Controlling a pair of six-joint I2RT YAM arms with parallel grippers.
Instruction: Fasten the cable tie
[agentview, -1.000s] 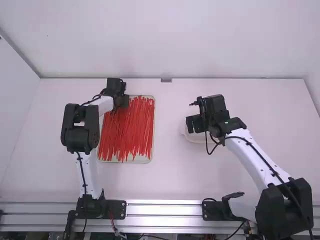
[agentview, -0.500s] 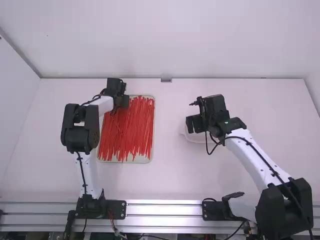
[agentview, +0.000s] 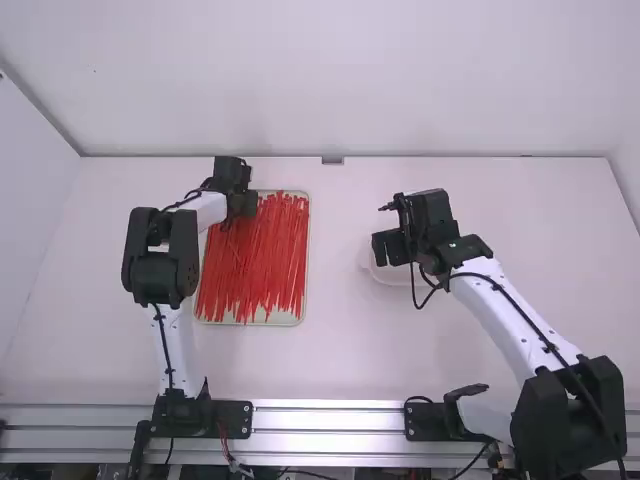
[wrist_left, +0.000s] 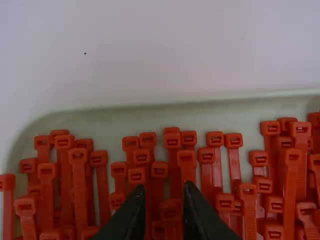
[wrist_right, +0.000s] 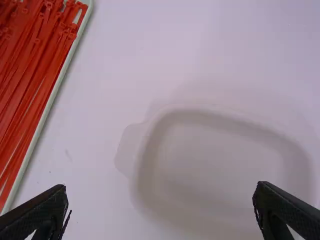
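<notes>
A heap of red cable ties (agentview: 255, 260) lies in a pale tray (agentview: 250, 322) left of the table's middle. My left gripper (agentview: 240, 205) is low over the tray's far left corner. In the left wrist view its fingertips (wrist_left: 137, 195) stand a narrow gap apart, down among the tie heads (wrist_left: 215, 150), with a couple of ties lying between them and the tray's rim (wrist_left: 150, 117) just beyond. My right gripper (agentview: 392, 248) hangs wide open and holds nothing. Below it sits a white dish (wrist_right: 215, 165), with the same gripper (wrist_right: 160, 195) spread above its near side.
The white dish (agentview: 372, 268) sits right of the tray with a strip of bare table between them. The tray's edge and tie heads (wrist_right: 30, 65) show in the right wrist view. White walls close the table at the back and left.
The left gripper has crept slightly toward the tray's far corner. The right arm has barely moved.
</notes>
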